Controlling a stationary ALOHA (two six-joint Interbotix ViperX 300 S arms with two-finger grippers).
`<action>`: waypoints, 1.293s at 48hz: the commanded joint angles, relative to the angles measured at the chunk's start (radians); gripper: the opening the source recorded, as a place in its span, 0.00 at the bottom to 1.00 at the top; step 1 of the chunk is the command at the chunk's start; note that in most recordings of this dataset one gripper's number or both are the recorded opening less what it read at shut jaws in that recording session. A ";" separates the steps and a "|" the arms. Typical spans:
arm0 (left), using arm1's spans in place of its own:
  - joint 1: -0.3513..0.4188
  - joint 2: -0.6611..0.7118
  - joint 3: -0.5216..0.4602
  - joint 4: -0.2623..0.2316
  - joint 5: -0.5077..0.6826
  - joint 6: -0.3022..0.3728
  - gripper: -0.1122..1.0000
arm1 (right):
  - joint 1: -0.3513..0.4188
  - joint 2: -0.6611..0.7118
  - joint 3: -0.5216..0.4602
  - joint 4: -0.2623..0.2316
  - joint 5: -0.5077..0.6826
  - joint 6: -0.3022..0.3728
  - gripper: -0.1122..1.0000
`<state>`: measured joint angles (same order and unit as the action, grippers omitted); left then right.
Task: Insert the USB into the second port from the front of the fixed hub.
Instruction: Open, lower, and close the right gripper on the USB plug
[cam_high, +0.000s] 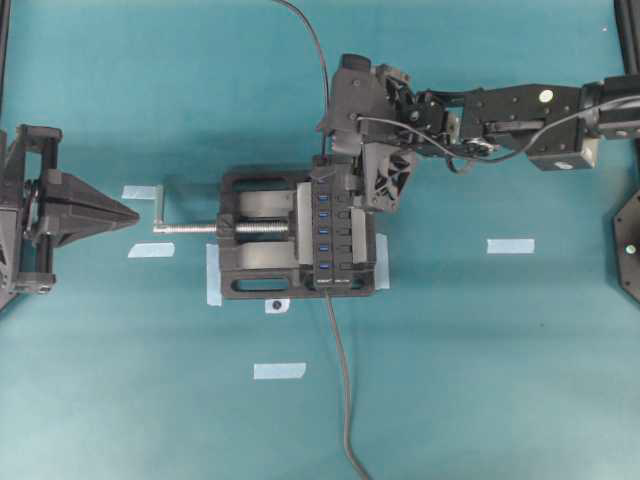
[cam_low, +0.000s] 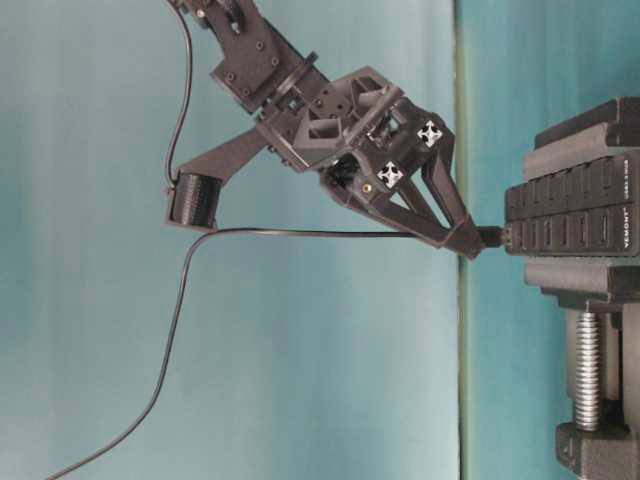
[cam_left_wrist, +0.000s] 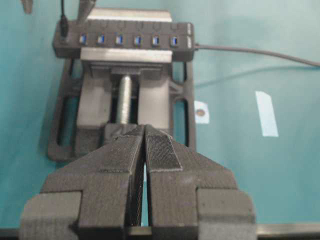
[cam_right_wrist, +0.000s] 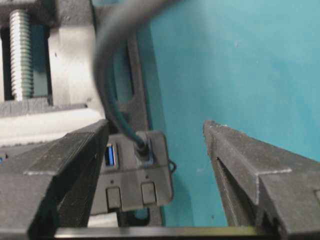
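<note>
We start at the right gripper (cam_right_wrist: 155, 175), whose two jaws stand wide apart with nothing between them; it hangs over the far end of the fixed hub (cam_right_wrist: 135, 170). In the right wrist view the USB (cam_right_wrist: 142, 147) sits plugged into the endmost port at that end, its thin cable (cam_right_wrist: 112, 75) arching up and away, free of both jaws. Beside it we see one free slot with a blue tongue (cam_right_wrist: 111, 155). Whether the occupied port is the second port we cannot tell from this view; it looks like the last slot before the hub's end.

The left gripper (cam_left_wrist: 145, 150) has its two jaws pressed together, holding nothing, and it sits well apart from the hub, pointing toward the vise (cam_left_wrist: 122, 110).

From the left wrist view we count six open blue ports (cam_left_wrist: 119, 39) in one row, plus the one taken by the plug. The hub is clamped in one black vise with one silver screw handle (cam_high: 190, 228). The hub's own cable (cam_high: 345, 400) leaves its near end. On the teal table (cam_high: 500, 400) we count several strips of pale tape (cam_high: 510, 245), at least five.
</note>
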<state>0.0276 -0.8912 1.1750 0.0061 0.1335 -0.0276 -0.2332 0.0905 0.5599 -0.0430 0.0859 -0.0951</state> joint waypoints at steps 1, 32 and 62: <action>0.003 0.003 -0.014 0.002 -0.005 0.000 0.10 | 0.003 -0.014 -0.021 0.002 0.000 0.008 0.80; 0.003 0.005 -0.012 0.002 -0.005 -0.002 0.10 | 0.005 -0.003 -0.021 0.002 0.025 0.008 0.59; 0.003 0.003 -0.011 0.002 -0.003 -0.002 0.10 | 0.020 -0.006 -0.021 0.002 0.026 0.006 0.19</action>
<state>0.0291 -0.8912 1.1750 0.0061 0.1350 -0.0276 -0.2194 0.1012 0.5599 -0.0430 0.1150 -0.0951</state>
